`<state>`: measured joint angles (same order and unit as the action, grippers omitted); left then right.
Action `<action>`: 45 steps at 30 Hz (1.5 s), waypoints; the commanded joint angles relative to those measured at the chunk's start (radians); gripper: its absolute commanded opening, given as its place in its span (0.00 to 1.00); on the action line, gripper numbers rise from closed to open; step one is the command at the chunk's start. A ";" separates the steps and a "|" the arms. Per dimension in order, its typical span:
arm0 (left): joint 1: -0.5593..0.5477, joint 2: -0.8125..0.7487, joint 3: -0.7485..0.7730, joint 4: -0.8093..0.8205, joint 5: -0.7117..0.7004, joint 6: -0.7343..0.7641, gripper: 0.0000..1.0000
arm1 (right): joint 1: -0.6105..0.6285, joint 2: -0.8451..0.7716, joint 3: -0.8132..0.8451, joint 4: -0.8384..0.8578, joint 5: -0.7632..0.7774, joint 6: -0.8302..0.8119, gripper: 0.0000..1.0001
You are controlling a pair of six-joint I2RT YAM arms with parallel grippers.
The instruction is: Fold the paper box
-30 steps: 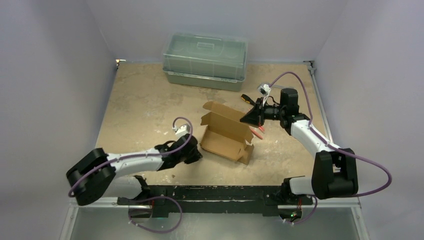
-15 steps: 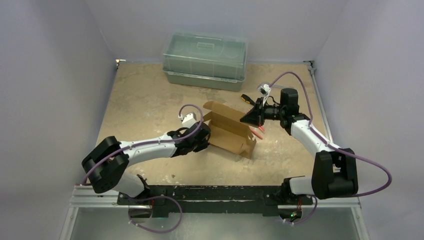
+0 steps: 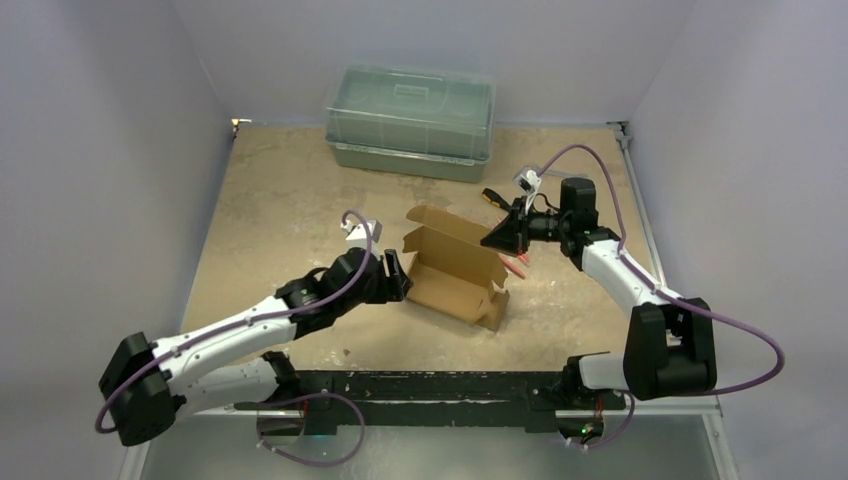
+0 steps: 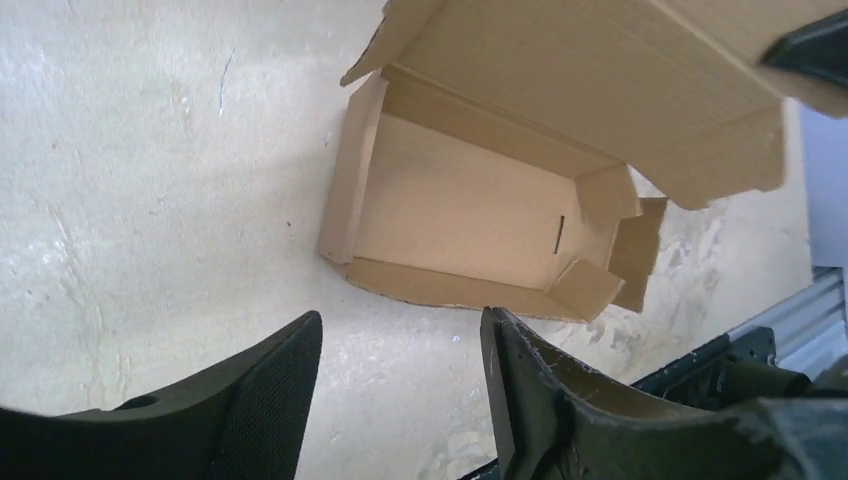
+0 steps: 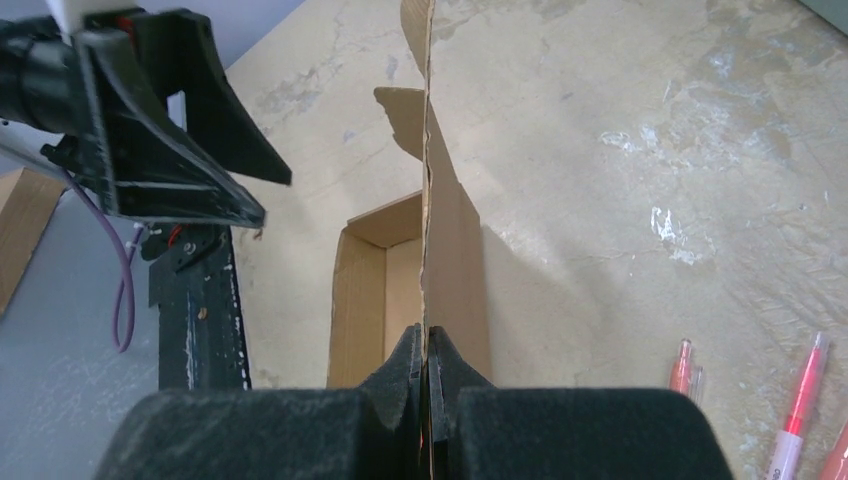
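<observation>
With the paper box (image 3: 452,270) in the middle of the tabletop (image 3: 280,200) and your right gripper (image 3: 497,237) pinched shut on its upright lid flap (image 3: 455,225) at the box's 2 o'clock, slide your empty, half-open left gripper (image 4: 400,330) from 9 o'clock squarely over the low end wall (image 4: 352,170) so the thin card doesn't buckle.

Lidded translucent green-grey plastic bin (image 3: 410,120) sat at far edge of mottled beige table (image 3: 280,190), lid on. Pink pens (image 5: 800,400) lay loose on table, right of centre, close together. Small black-and-orange item (image 3: 490,196) lay beyond them, type unclear. Black rail (image 3: 430,385) ran along near edge.
</observation>
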<state>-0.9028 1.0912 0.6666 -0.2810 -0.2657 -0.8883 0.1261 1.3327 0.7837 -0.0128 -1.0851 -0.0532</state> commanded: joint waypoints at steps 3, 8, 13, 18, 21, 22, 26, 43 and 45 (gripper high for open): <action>0.067 -0.087 -0.101 0.206 0.089 0.217 0.68 | 0.001 -0.044 0.043 -0.043 0.011 -0.058 0.00; 0.161 0.040 -0.100 0.366 0.231 0.262 0.64 | -0.001 -0.041 0.044 -0.049 0.003 -0.066 0.00; 0.175 0.152 -0.079 0.450 0.261 0.320 0.60 | -0.001 -0.034 0.044 -0.050 -0.004 -0.068 0.00; 0.174 0.243 -0.070 0.470 0.245 0.326 0.55 | -0.001 -0.032 0.045 -0.052 -0.007 -0.069 0.00; 0.174 0.279 -0.069 0.465 0.210 0.329 0.50 | -0.001 -0.030 0.046 -0.052 -0.009 -0.070 0.00; 0.174 0.291 -0.065 0.462 0.196 0.331 0.49 | 0.000 -0.030 0.046 -0.052 -0.010 -0.070 0.00; 0.171 0.327 -0.038 0.439 0.156 0.333 0.41 | 0.000 -0.029 0.047 -0.052 -0.010 -0.070 0.00; 0.037 0.368 0.062 0.283 -0.088 0.301 0.00 | 0.000 -0.045 0.065 -0.089 0.001 -0.095 0.32; 0.019 0.360 0.062 0.228 -0.126 0.291 0.00 | -0.001 -0.050 0.067 -0.095 0.003 -0.100 0.39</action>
<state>-0.8566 1.4750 0.7017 0.0288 -0.2852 -0.5667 0.1261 1.3186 0.8059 -0.0914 -1.0859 -0.1226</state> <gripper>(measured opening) 0.028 0.335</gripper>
